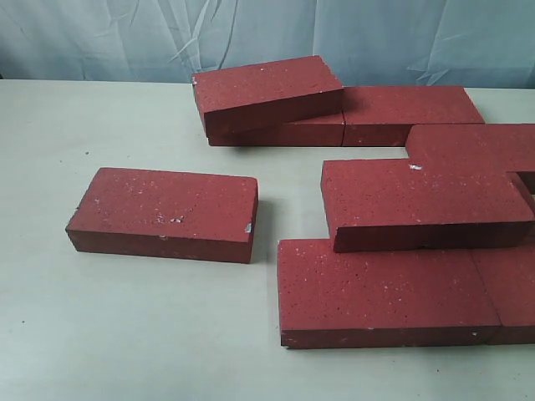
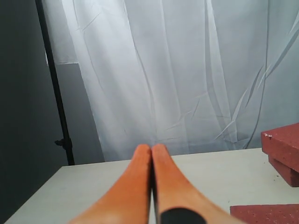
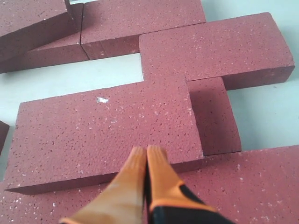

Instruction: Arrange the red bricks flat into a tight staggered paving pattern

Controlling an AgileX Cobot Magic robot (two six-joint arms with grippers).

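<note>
Gripping nothing, right tool (image 3: 145,150) closed over red bricks (image 3: 107,126), left tool (image 2: 151,147) closed

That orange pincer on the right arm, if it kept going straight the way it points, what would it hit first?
Most likely the top face of the red brick with the white chip, directly ahead of the shut right pincer. The gap between them is hard to judge.

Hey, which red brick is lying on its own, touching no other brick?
The brick on the left of the exterior view, flat on the table with gaps all round. The other bricks cluster right, touching or overlapping.
</note>
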